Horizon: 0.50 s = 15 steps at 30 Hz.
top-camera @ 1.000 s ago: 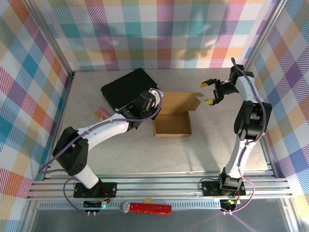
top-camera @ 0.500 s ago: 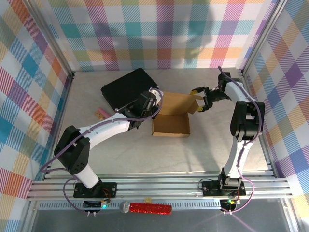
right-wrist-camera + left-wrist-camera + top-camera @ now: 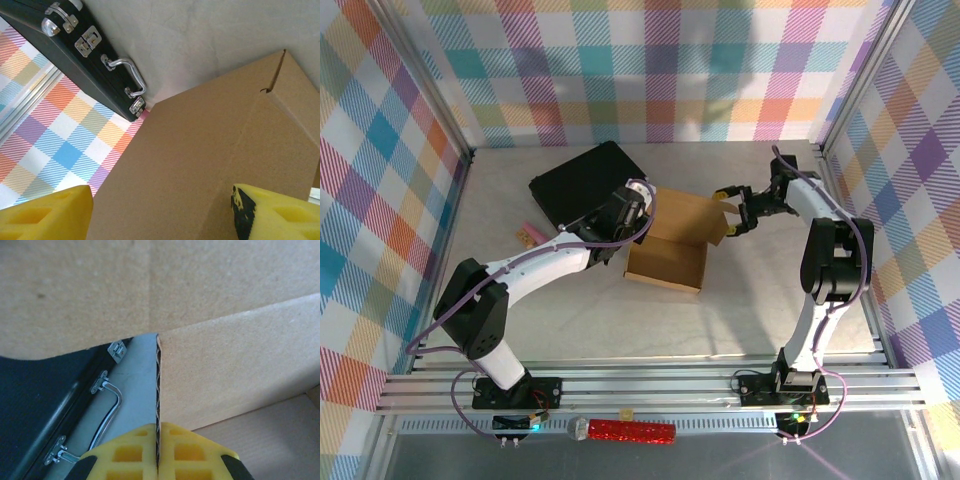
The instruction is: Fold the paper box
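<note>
Box sits mid-worktop, with the case just beside it at 10 o'clock.

Tray part looks formed: walls up, inside bare. Lid panel stands open along the 12 o'clock side, not yet brought down.

Left gripper: fingers clamped on the lid's 9 o'clock side, with the corrugated edge pinched between them.

Right gripper: fingers apart, straddling the lid near its 3 o'clock edge. No grip made out.

Judgement: past halfway. Left to do: swing the lid over the tray and tuck its flaps. Left hold likely serves as an anchor meanwhile.
</note>
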Motion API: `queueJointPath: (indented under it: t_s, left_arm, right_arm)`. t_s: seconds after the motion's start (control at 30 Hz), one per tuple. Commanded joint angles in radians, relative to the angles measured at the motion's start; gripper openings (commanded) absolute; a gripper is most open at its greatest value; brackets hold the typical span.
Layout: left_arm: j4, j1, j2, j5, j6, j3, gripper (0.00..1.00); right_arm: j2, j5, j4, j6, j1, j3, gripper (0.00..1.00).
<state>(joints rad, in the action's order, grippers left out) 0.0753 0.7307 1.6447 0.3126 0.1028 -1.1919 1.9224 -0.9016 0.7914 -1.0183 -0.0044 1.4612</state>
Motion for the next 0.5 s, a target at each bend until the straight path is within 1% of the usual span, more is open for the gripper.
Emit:
queueJointPath:
  t_s: [0.0, 0.07, 0.37, 0.4, 0.47]
  left_arm:
    - [-0.035, 0.012, 0.012, -0.033, -0.025, -0.023, 0.0]
    - [-0.038, 0.015, 0.016, -0.033, -0.032, -0.022, 0.0]
    - [-0.043, 0.022, 0.031, -0.028, -0.07, -0.024, 0.0]
    - [-0.037, 0.021, 0.034, -0.017, -0.078, -0.027, 0.0]
    - [-0.034, 0.022, 0.034, 0.01, -0.089, -0.029, 0.0]
  right_arm:
    - [-0.054, -0.066, -0.022, -0.079, 0.035, -0.038, 0.72]
    - [-0.063, -0.061, -0.021, -0.098, 0.044, -0.052, 0.72]
    - [-0.109, -0.064, -0.099, -0.272, 0.07, -0.111, 0.69]
    - [-0.116, -0.053, -0.084, -0.273, 0.073, -0.11, 0.69]
    - [-0.125, -0.021, -0.008, -0.219, 0.068, -0.086, 0.69]
